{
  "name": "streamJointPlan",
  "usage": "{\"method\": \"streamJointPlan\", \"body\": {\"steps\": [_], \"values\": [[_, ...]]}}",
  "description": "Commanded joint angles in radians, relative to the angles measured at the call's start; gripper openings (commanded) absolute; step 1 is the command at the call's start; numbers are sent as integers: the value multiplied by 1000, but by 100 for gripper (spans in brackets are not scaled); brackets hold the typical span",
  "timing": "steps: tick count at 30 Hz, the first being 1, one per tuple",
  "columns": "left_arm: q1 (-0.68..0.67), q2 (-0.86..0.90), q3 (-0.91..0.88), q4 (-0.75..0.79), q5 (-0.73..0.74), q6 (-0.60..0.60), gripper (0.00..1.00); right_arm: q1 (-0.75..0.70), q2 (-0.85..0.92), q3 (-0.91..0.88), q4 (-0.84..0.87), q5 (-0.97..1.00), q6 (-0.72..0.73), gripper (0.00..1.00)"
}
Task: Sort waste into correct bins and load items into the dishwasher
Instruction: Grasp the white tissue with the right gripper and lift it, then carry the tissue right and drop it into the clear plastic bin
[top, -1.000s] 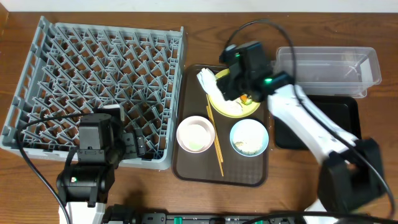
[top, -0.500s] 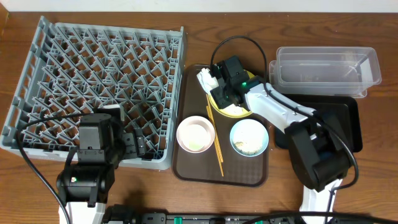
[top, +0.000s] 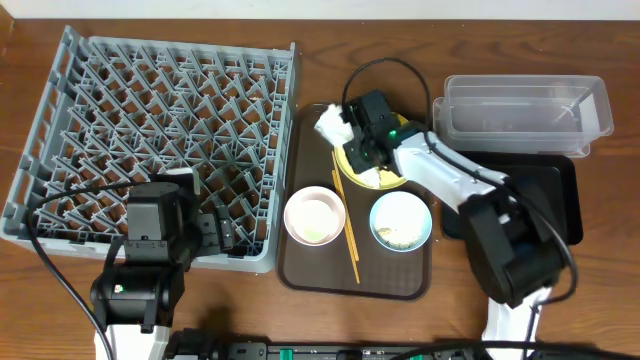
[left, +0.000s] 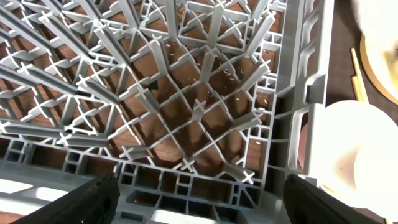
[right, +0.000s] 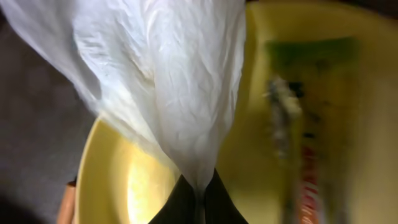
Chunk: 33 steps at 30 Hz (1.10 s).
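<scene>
Napkin (top: 330, 123), crumpled and white, sits at the far-left rim of the plate (top: 375, 178) on the brown tray (top: 300, 265) in the overhead view. The right arm reaches from its base at the near right across the black tray (top: 560, 200), forearm angled up and left, and its wrist turns the right gripper (top: 350, 137) onto the napkin. The tub (top: 525, 105) stands just beyond the black tray. A white bowl (top: 316, 215), a blue bowl (top: 401, 220) and chopsticks (top: 346, 215) lie nearer on the brown tray. The left arm is folded at the near edge of the rack (top: 160, 120), with the left gripper (top: 222, 232) pointing right over its near-right corner. In the left wrist view, the left gripper (left: 202, 200) has its dark fingers (left: 87, 199) spread wide above the rack (left: 186, 106), with the white bowl (left: 357, 155) to the right. In the right wrist view, the right gripper (right: 198, 198) is closed, pinching a fold of the napkin (right: 174, 74) above the plate (right: 118, 180). The wrapper (right: 305, 174) is too blurred to read.
</scene>
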Motion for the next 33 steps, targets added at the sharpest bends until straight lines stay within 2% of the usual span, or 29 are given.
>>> {"method": "streamJointPlan", "body": {"steps": [1, 6, 9, 10, 11, 14, 17, 20, 22, 23, 25, 26, 27, 29, 33], "values": [[5, -5, 20, 0, 10, -5, 87, -61, -182, 18, 4, 112, 106, 1], [5, -5, 20, 0, 10, -5, 88, -195, -331, 18, -16, 188, 274, 1], [5, -5, 20, 0, 10, -5, 88, -275, -349, 18, -93, 269, 470, 1], [5, -5, 20, 0, 10, -5, 87, -330, -346, 16, -147, 293, 621, 1], [5, -5, 20, 0, 10, -5, 87, -358, -341, 14, -169, 294, 700, 1], [5, -5, 20, 0, 10, -5, 88, -428, -326, 14, -195, 287, 878, 1], [5, -5, 20, 0, 10, -5, 87, -473, -315, 14, -174, 262, 962, 1], [5, -5, 20, 0, 17, -6, 87, -496, -304, 14, -97, 225, 966, 5], [5, -5, 20, 0, 17, -5, 87, -500, -300, 14, -32, 207, 924, 27], [5, -5, 20, 0, 17, -6, 87, -499, -300, 14, -3, 201, 885, 46], [5, -5, 20, 0, 17, -5, 87, -496, -301, 14, 56, 172, 771, 72], [5, -5, 20, 0, 17, -5, 87, -496, -301, 14, 79, 142, 715, 81], [5, -5, 20, 0, 17, -5, 87, -496, -301, 14, 92, 100, 668, 85], [5, -5, 20, 0, 17, -5, 87, -494, -301, 14, 97, 15, 611, 85], [5, -5, 20, 0, 17, -5, 87, -473, -301, 14, 93, -185, 479, 76]]}}
